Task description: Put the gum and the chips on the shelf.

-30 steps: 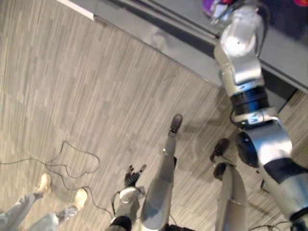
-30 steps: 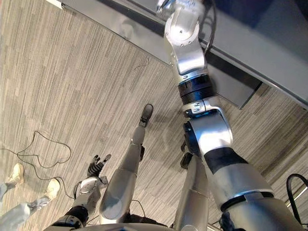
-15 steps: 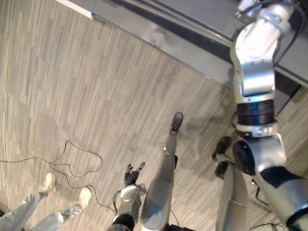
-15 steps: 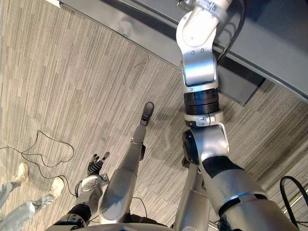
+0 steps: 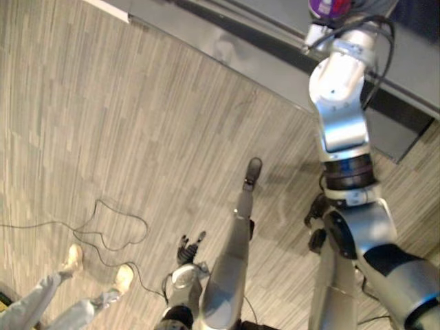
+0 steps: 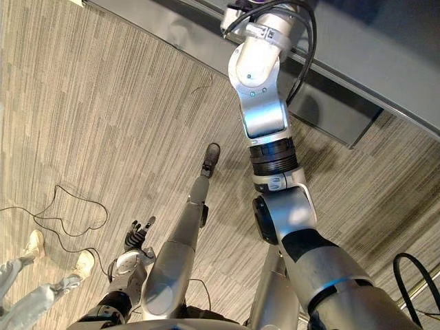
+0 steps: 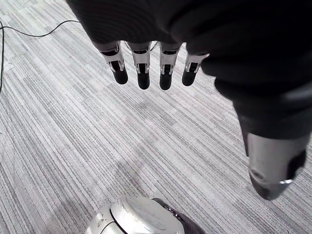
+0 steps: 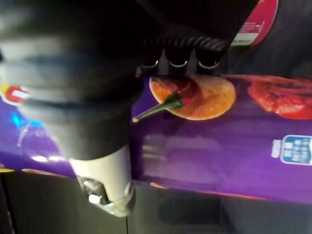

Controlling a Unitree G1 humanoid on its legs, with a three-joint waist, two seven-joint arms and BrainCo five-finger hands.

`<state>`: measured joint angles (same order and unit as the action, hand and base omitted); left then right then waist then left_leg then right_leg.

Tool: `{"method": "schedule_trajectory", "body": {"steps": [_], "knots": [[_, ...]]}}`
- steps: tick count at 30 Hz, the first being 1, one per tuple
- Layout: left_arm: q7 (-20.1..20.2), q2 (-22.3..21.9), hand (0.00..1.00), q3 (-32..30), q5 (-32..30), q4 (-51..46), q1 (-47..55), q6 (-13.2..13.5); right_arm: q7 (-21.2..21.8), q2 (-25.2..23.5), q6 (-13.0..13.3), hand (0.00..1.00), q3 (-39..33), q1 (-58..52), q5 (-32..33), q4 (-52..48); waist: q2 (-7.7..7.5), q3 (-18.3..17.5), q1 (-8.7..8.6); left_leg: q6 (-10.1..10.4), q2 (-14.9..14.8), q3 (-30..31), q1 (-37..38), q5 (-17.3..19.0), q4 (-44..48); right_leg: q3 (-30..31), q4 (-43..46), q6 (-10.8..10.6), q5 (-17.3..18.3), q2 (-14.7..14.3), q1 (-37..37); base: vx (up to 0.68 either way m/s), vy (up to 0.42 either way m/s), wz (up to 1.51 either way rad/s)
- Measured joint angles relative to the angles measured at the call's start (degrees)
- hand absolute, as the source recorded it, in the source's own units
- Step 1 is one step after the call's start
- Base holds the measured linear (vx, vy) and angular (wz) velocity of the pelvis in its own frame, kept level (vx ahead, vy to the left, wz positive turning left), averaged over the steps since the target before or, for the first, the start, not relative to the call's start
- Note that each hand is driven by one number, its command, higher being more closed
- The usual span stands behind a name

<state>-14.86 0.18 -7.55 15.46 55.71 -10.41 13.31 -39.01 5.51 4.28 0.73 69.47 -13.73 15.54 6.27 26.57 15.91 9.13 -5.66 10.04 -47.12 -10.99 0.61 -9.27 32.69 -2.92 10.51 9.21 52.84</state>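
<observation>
A purple chips can [image 8: 204, 131] with pictures of crisps and a chilli lies sideways in my right hand [image 8: 105, 170], whose fingers [image 8: 178, 48] and thumb are curled round it. In the left eye view its purple end [image 5: 328, 7] shows at the top, where my right arm reaches up to the dark grey shelf [image 5: 227, 45]. My left hand [image 5: 187, 249] hangs low beside me over the carpet, its fingers [image 7: 142, 73] straight and holding nothing.
Behind the can stands something with a red label [image 8: 256, 22]. A person's legs and light shoes [image 5: 72, 260] are on the striped carpet at the lower left. The shelf's front edge [image 6: 172, 31] runs diagonally across the top.
My right arm swung to the right and then back left at the shelf; the purple can shows at the top again. The left hand has stayed where it was.
</observation>
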Motion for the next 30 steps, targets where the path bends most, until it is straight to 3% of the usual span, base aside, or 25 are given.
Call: {"method": "schedule_trajectory", "body": {"steps": [23,24,30], "knots": [[0.02,-0.41,0.00,-0.01,0.04,0.01,-0.20,0.57,-1.77,1.58,3.07,1.00,1.52,2.71,-2.25,2.67,0.09,-0.06,1.28,0.25,0.18,-0.59,-3.90,-0.47,-0.01,0.37,2.65,0.43,1.17,0.53,5.20,-0.01,-0.049,0.02],[0.02,-0.46,0.00,-0.01,0.05,0.01,-0.25,0.57,-1.77,1.57,3.33,0.00,1.55,2.65,-2.29,2.67,0.09,-0.06,1.37,0.26,0.17,-0.65,-3.94,-0.49,-0.01,0.40,2.68,0.43,1.17,0.53,5.29,-0.01,-0.046,-0.03],[0.02,-0.54,0.00,-0.01,0.06,0.01,-0.42,0.55,-1.29,1.56,1.20,0.00,1.63,-0.83,-2.06,3.50,0.10,-0.06,1.53,0.38,0.20,-0.68,-3.96,-0.59,0.01,0.48,2.93,0.43,1.17,0.54,5.42,-0.01,-0.048,0.00]]}}
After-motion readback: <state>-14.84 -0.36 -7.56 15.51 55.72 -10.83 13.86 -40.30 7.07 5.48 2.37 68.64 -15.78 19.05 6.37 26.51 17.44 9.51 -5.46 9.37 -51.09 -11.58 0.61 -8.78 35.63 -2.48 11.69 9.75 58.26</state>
